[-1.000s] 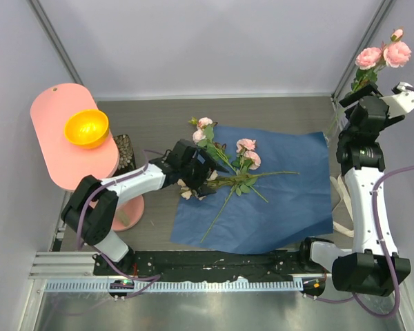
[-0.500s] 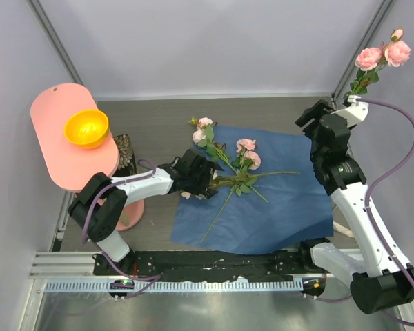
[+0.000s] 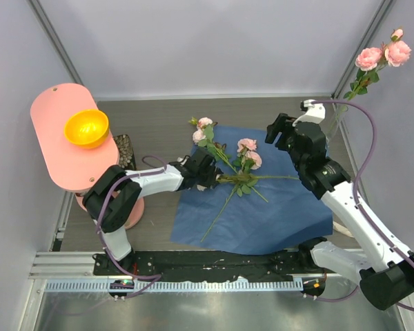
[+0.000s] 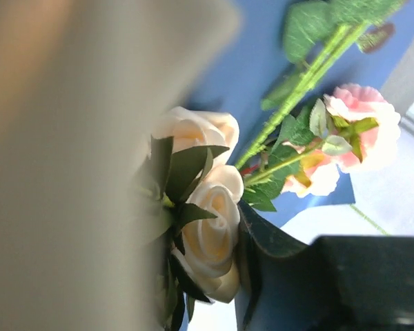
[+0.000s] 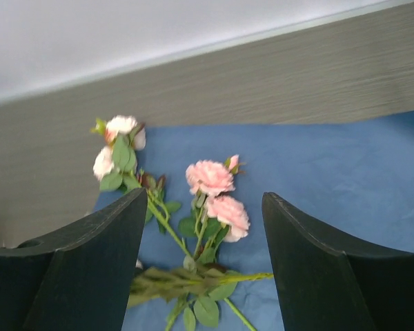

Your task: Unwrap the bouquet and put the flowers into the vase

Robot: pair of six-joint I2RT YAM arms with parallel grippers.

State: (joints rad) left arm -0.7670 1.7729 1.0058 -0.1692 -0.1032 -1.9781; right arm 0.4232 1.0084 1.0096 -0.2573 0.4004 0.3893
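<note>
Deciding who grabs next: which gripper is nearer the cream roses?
Left. The left gripper is right against the cream roses; the right gripper hangs over the far edge of the blue paper, well apart from them.

Orange bowl (image 3: pixel 86 128) sits on pink stand (image 3: pixel 55 148), patterned cup (image 3: pixel 124 149) beside.

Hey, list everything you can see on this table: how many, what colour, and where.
Pink stand: one, pink, far left.
Bowl: one, orange, on the stand.
Patterned cup: one, dark, beside the stand.
Paper sheet: one, blue, spread flat mid-table.
Loose roses: several, pink and cream, lying on the sheet's left half.
Upright roses: a few, pink, back right corner.
Left gripper: one, black, at the loose stems, cream blooms between its fingers.
Right gripper: one, black, open, over the sheet's far edge.
</note>
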